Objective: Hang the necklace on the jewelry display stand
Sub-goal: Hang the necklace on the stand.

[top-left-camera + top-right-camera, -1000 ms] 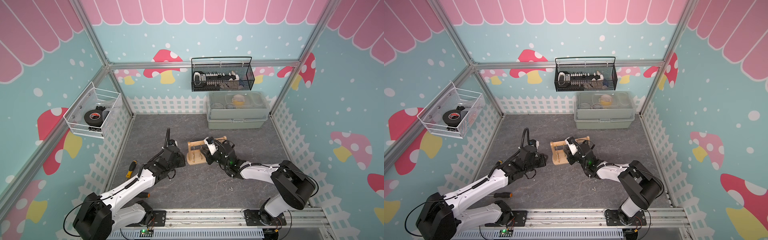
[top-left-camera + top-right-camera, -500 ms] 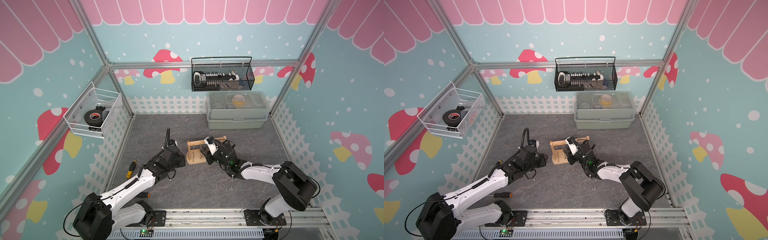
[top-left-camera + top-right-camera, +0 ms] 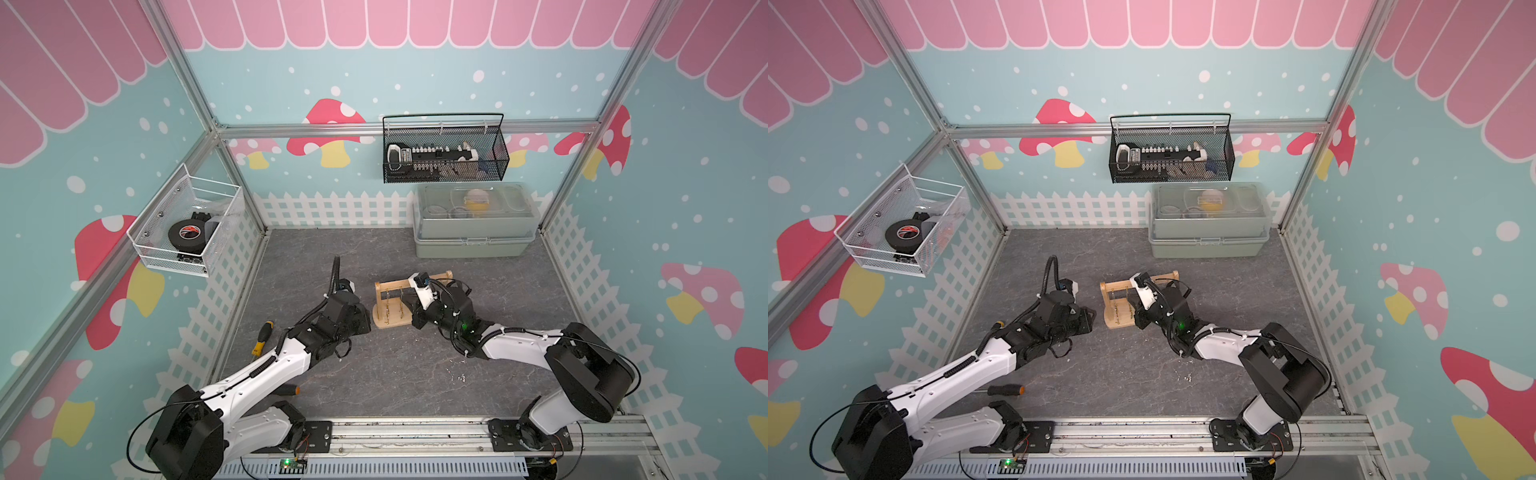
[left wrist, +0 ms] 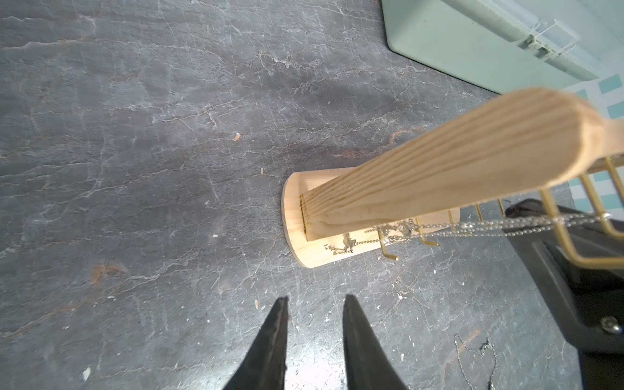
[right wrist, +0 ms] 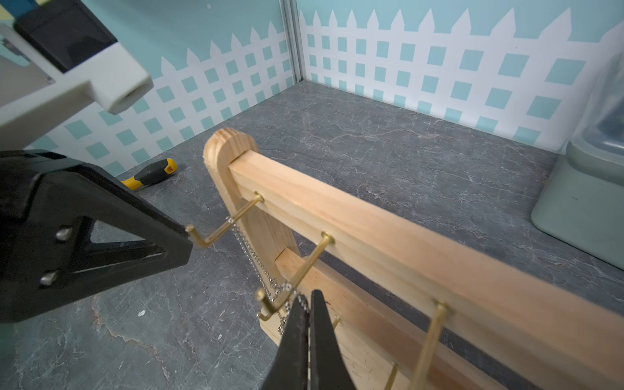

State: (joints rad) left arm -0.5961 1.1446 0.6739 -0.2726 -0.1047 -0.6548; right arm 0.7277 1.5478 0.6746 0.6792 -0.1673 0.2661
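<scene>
Progress looks partial. A thin silver chain necklace [image 5: 251, 256] is draped over the end gold wire hook [image 5: 236, 216] of the small light wooden jewelry display stand [image 3: 388, 321]. From there it hangs down toward the base; a separate chain is on the next gold hook [image 5: 304, 266], near the upturned tip. The stand sits upright on the dark grey stone-patterned mat [image 3: 374, 386] between the two arms, well apart from the grey-green plastic lidded box [image 3: 473, 245] at the back wall.

The right gripper [image 5: 308, 304] has its black fingers pressed together just beside that second hook. Chain links show at the very tips, so it appears to be pinching the chain there. The left gripper [image 4: 315, 299] hovers low over the mat beside the stand's end upright, its jaws a narrow gap apart with nothing between them.

To do this step well, the right arm should lift the pinched links up and over the hook's upturned tip rather than drag them sideways. A snagged chain could slide or tip so light a stand. The left gripper is placed to steady the base if it shifts. Release should come only when the loop sits in the bend of a hook and hangs free.

A fine loose chain [image 4: 476, 347] lies on the mat close to the right gripper's body. Whether it belongs to either necklace I cannot tell.
</scene>
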